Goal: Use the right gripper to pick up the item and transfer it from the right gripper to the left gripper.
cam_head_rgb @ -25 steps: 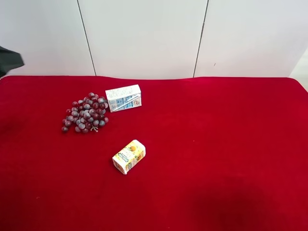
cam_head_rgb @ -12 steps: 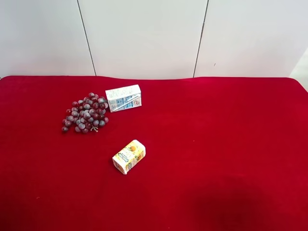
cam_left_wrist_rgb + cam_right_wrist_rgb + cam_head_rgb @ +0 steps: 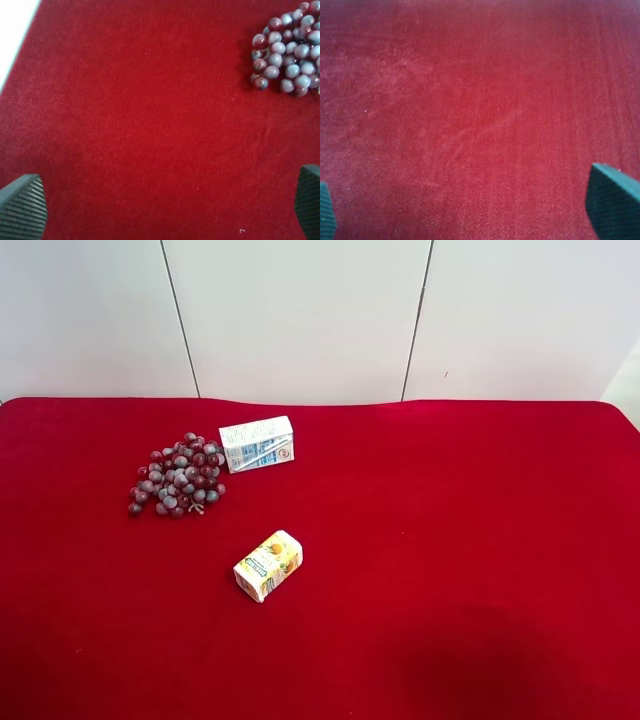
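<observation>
On red cloth (image 3: 450, 540) — grapes (image 3: 177, 476) beside white-blue carton (image 3: 257, 443).

Left gripper (image 3: 165, 205) hangs over red cloth (image 3: 140, 125), ribbed fingertips (image 3: 22, 207) spread wide; grape bunch (image 3: 290, 50) lies apart, untouched.

Overhead view bright, even, sharp; red cloth (image 3: 450, 540) saturated, faint dark patch near bottom edge, short soft shadows beside grapes (image 3: 177, 476) and cartons. Right wrist view soft, hazy, pinkish sheen across cloth pile, corners darker. Left wrist view crisper; grapes show dull highlights, white strip overexposed.
</observation>
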Available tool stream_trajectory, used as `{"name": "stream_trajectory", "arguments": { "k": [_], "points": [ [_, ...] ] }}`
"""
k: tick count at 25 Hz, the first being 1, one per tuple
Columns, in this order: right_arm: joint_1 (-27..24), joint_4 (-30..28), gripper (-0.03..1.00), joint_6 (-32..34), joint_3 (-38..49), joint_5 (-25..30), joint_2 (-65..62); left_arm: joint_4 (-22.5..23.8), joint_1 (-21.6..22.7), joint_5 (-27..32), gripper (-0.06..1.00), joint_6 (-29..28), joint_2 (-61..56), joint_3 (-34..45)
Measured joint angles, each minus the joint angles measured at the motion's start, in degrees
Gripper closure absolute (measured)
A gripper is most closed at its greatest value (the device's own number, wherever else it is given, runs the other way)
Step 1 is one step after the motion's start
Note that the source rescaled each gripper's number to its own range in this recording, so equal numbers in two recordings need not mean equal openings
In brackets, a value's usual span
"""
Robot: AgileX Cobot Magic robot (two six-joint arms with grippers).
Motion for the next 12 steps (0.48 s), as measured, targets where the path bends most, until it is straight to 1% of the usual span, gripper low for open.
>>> {"name": "stream_trajectory", "arguments": {
  "k": [5, 9, 12],
  "points": [
    [0.0, 0.0, -0.02, 0.0, 0.0, 0.0, 0.0, -0.2, 0.0, -0.7, -0.06, 0.0, -8.3, 1.2],
    [0.0, 0.0, -0.02, 0.0, 0.0, 0.0, 0.0, -1.1, 0.0, 2.7, -0.06, -1.0, -13.9, 2.7],
    [0.0, 0.0, -0.02, 0.0, 0.0, 0.0, 0.0, -1.3, 0.0, 3.3, -0.06, -1.3, -15.6, 3.0]
  ]
}}
